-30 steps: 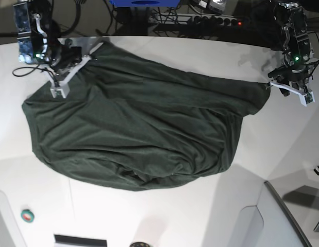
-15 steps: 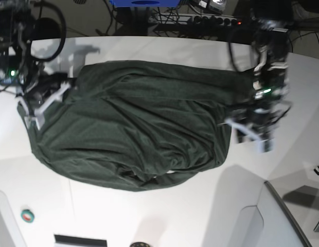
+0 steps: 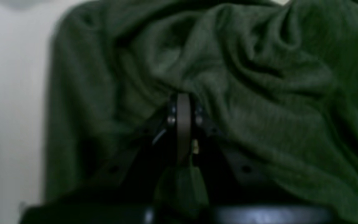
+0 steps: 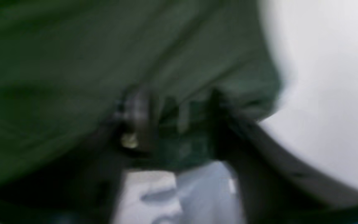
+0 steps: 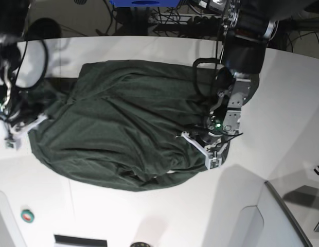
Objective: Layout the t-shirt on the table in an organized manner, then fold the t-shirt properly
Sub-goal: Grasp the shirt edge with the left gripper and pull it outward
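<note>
The dark green t-shirt [image 5: 123, 123] lies rumpled across the middle of the white table [image 5: 149, 216]. My left gripper [image 5: 211, 152] rests on the shirt's right side. In the left wrist view this gripper [image 3: 183, 98] is shut, with t-shirt [image 3: 259, 77] fabric bunched around it and pinched lower in the jaws. My right gripper [image 5: 18, 131] is at the shirt's left edge. The right wrist view is blurred: that gripper [image 4: 179, 115] has its fingers apart, with the t-shirt [image 4: 73, 46] edge lying between them and table [image 4: 322, 77] to the right.
A small green and red round thing [image 5: 27, 215] sits near the front left. A black hook [image 5: 318, 170] lies at the right edge, beside a grey panel [image 5: 283, 216]. Cables and a power strip [image 5: 200, 20] run along the back.
The left arm swung in from the table's right side onto the shirt and shut; the shirt's right side came inward. The right gripper let go of the far left corner, moved nearer, and stands apart.
</note>
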You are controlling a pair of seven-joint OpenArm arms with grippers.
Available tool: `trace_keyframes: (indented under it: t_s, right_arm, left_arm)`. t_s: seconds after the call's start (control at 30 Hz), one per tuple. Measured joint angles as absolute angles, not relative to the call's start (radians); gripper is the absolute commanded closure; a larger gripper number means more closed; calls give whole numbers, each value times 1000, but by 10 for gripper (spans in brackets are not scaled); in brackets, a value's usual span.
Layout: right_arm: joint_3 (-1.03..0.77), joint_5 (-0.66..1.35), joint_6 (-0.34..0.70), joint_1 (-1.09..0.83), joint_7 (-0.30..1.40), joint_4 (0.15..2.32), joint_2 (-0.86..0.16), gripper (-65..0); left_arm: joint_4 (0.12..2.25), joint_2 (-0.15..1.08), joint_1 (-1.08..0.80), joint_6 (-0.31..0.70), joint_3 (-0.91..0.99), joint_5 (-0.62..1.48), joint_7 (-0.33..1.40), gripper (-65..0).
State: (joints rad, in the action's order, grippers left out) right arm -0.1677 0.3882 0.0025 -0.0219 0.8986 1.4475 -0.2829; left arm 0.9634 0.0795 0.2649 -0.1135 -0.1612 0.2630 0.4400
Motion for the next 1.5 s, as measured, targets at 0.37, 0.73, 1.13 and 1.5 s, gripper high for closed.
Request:
trace_keyframes:
  t_s: [0.37,0.73,1.13,1.5]
  right_arm:
    - [14,389,-1,170,628,956,-330,-33]
    - [218,403,0,509,399,472,-323,-36]
    - [197,406,0,518,435,564,-391,-38]
    - [-81,406,2,192,748,1372,-384,-308]
  left_arm:
    - [701,81,360,-100,-160,225,223,0]
    - [387,37,554,-123,-147,45,93,0]
    - [440,7,647,-118,-147,248,135,0]
    - [1180,157,323,-120,-149,298,543,-181]
